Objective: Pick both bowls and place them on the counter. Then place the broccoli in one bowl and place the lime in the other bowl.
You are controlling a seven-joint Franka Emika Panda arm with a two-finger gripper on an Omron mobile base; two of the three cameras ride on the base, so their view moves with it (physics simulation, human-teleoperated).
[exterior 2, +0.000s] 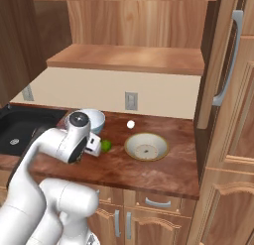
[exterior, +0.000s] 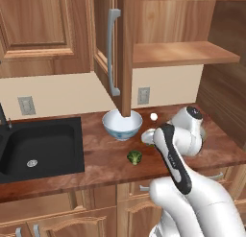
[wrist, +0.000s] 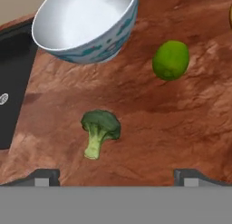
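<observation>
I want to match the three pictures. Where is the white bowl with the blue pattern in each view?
Left base view: the white bowl with the blue pattern stands at centre on the counter, right of the sink.
Right base view: left of centre, partly behind the arm.
Hand view: top, left of centre.
Shared landmark: the lime, lying on the counter near the bowl's right.
</observation>
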